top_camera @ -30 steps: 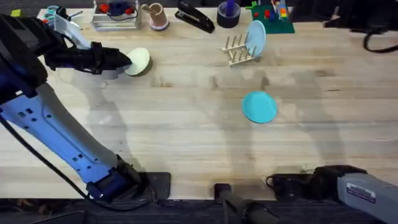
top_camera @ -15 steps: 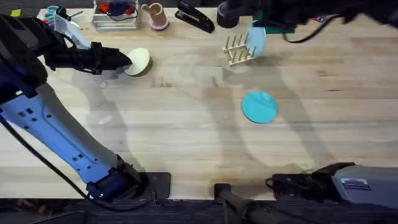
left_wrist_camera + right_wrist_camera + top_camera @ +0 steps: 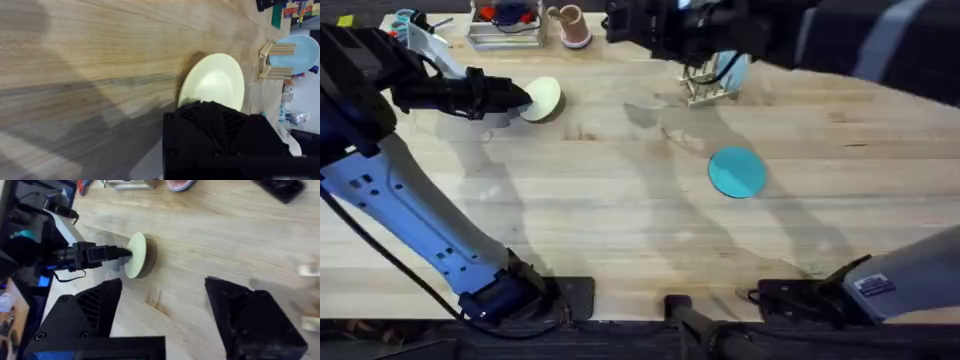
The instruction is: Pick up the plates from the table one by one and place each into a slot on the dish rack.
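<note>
Cream plate (image 3: 542,98) tilted up off worktop (image 3: 620,220), far left, clamped by left fingers (image 3: 220,125).
Turquoise plate (image 3: 736,171) flat mid-worktop. Dish rack (image 3: 705,85) w/ light-blue plate (image 3: 300,52) partly hidden under blurred right arm; right fingers (image 3: 105,305) spread, empty.

Pink cup (image 3: 571,25), clear tray (image 3: 506,25) at far edge.

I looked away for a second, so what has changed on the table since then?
The right arm has swung left and down and reaches across the far table, its open right gripper over the wood. The left gripper still holds the cream plate tilted; the turquoise plate and dish rack stayed put.
</note>
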Robot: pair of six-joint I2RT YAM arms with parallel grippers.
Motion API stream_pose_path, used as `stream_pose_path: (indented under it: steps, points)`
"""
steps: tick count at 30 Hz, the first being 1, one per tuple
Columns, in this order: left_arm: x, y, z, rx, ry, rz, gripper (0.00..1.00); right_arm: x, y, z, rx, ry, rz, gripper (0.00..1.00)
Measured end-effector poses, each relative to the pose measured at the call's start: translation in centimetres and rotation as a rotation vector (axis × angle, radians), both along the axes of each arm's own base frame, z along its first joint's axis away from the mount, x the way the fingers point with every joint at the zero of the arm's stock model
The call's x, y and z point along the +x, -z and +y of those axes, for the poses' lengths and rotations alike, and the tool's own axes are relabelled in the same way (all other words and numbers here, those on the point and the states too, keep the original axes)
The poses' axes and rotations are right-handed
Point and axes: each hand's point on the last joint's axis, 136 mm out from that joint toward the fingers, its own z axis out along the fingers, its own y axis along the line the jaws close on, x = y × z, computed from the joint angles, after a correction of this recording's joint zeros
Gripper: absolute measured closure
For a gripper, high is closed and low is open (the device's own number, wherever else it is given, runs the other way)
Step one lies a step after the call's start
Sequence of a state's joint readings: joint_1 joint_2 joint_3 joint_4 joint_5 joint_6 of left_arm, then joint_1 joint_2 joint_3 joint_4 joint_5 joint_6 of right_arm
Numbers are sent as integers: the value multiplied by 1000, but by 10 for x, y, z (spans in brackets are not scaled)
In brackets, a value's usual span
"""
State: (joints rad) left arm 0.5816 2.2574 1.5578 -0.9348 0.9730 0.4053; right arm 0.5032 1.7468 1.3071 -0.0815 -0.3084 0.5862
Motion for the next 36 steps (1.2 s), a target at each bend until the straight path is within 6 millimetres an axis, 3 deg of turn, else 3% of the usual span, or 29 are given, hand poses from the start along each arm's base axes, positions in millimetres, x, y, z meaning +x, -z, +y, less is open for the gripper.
stream_pose_path:
  steps: [12, 23, 36]
  points:
    - [0, 0, 0, -1, 0, 2, 963, 5, 31, 52, 121, 8, 63, 8]
    - [0, 0, 0, -2, 0, 2, 962, 0, 56, 80, 179, 21, 141, 7]
    - [0, 0, 0, -2, 1, 3, 963, 17, 60, 139, 223, -27, 138, 7]
